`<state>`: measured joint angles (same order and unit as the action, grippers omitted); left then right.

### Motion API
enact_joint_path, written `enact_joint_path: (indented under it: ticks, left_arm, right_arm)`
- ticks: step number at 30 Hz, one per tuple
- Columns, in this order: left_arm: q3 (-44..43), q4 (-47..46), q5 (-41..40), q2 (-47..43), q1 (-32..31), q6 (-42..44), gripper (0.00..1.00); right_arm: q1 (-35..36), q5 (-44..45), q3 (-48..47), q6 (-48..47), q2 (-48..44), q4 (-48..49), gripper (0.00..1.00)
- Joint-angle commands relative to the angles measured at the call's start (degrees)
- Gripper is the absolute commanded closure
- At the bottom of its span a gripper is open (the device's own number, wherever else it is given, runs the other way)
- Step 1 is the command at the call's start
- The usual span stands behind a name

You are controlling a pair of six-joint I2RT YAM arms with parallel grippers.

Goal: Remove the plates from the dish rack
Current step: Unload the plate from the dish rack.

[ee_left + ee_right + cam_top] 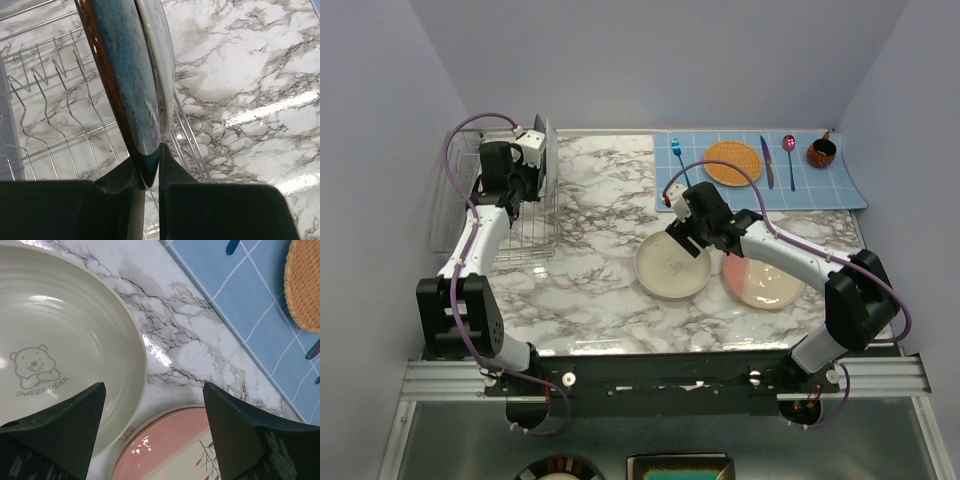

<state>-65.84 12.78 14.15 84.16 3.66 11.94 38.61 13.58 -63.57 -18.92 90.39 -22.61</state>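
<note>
**— What sits closest to your lens?**

— At my left wrist, my left pincer [151, 167] is clamped on the rim of the teal plate [125, 75]. The plate stands on edge over the wires of the dish rack [50, 100].

**— Does the overhead view show that too?**

— It shows the plate upright at the rack's right side, but the grip is too small to make out there. Neither view tells me whether the plate's lower edge touches the wires.

**— And your other side?**

— My right pincer [154, 390] has its jaws wide apart and grips nothing. It hangs over the marble table [185, 340], where the cream plate [60, 330] and the pink plate [170, 440] lie flat just beside each other. My right wrist camera reads a little bear and "SWEET DEAR" on the cream one and a twig on the pink one. From overhead the bear is only a faint mark.

**— What does overhead add?**

— Both flat plates lie well apart from the rack and near the blue mat [820, 185]. The mat carries a woven disc [733, 163], cutlery and a small brown cup [822, 152]. My right wrist sees only a corner of the mat and the disc's edge.
</note>
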Motion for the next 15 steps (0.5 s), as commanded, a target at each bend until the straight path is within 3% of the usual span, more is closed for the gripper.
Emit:
enact_joint_path:
  ticks: [1,15]
  left_arm:
    - [-0.2,-15.6,-8.4,-5.1,0.9,6.6,1.0]
    - [4.4,-21.2,-15.5,-5.1,1.5,3.3,1.0]
  right_arm:
    - [-0.2,-1.2,-0.1,0.2,0.8,-0.9,0.13]
    - [-0.2,-1.6,-0.1,0.2,1.0,-1.1,0.13]
